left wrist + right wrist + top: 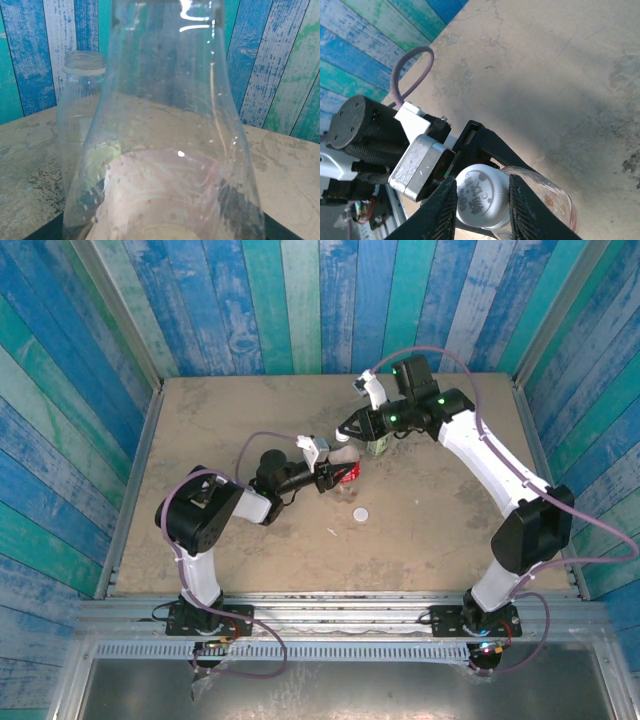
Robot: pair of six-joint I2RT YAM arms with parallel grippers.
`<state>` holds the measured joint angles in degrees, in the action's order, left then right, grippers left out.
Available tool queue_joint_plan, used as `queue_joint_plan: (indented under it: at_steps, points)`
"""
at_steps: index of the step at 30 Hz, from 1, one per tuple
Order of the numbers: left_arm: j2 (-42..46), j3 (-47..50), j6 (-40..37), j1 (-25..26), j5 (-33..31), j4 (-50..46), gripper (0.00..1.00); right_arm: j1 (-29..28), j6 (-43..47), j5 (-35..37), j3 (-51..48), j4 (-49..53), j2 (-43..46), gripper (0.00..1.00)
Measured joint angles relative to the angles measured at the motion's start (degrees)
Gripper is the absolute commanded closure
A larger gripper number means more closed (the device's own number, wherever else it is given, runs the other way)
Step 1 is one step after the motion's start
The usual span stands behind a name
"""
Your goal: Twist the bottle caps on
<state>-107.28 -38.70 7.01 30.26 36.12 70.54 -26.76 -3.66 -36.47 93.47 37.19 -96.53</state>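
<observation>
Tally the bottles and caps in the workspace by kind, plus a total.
Bottles: 2, red-label bottle, green-label bottle
White caps: 2, cap on red-label bottle, loose cap
Total: 4

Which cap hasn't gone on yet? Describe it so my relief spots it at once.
On the tan table, look just nearer the arm bases than the left claw's red-label bottle. A small white cap lies flat there, untouched; the other cap sits atop that bottle between the right claw's fingers.

Robot lab test cell: beige tabletop [240, 550], blue-painted plank walls [300, 300], aluminium frame rail [330, 612].
</observation>
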Motion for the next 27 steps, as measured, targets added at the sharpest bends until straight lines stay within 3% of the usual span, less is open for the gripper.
queue_joint_plan:
  at_steps: [19,27]
  points:
    - [0.00,-0.59,1.01,-0.87,0.48,-1.01,0.57,-1.55,-0.39,-2.25,-5.29,0.61,5.16,0.71]
    - [0.74,-0.68,0.35,-0.90,-0.37,-2.67,0.57,-2.84,2.62,-0.02,-7.50,2.16,10.73,0.44]
